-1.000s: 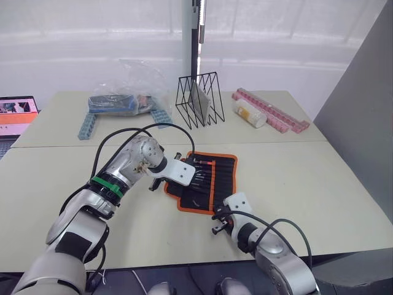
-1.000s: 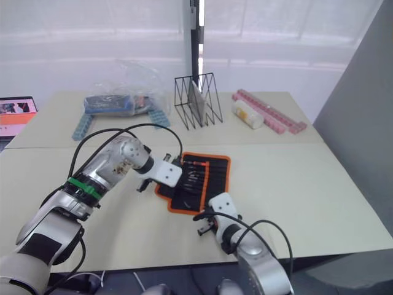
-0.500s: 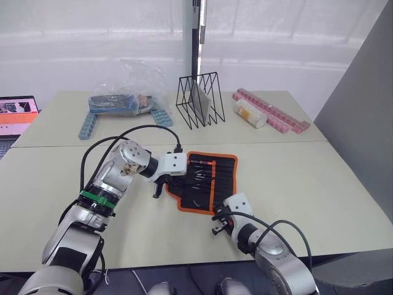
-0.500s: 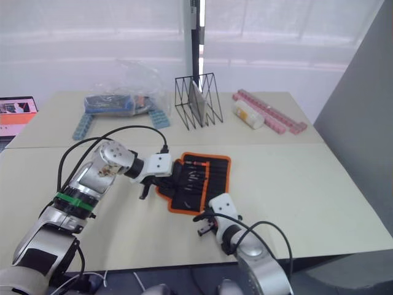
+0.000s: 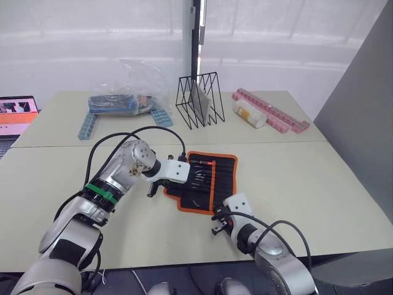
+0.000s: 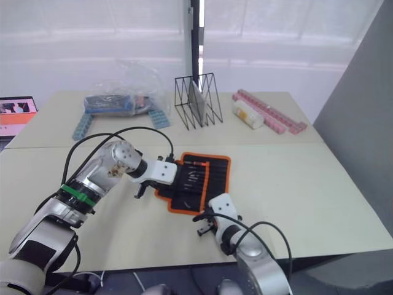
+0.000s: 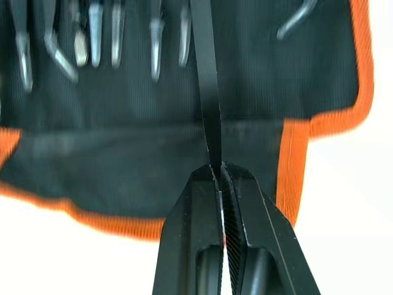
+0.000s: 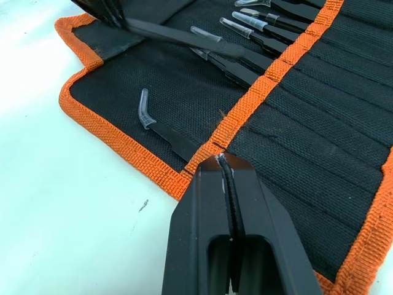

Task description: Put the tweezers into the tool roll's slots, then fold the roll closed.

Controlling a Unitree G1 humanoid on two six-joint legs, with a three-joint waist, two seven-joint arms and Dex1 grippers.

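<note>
Two pale tabletops butt together under a white wall with a frosted window band; the far one carries a clear plastic bag of bits, a blue toothed strip, a black wire rack, a white bottle and pink strips, and a laptop screen shows at the left edge. On the near top the tool roll lies open, orange-trimmed, with several tweezers tucked in the slots and one bent-tipped pair lying in a slot near the corner. The left gripper, at the roll's left edge, is clamped on a slim black tweezer that reaches across the fabric toward the slots. The right gripper rests on the roll's near edge, fingers pressed together and holding nothing.
</note>
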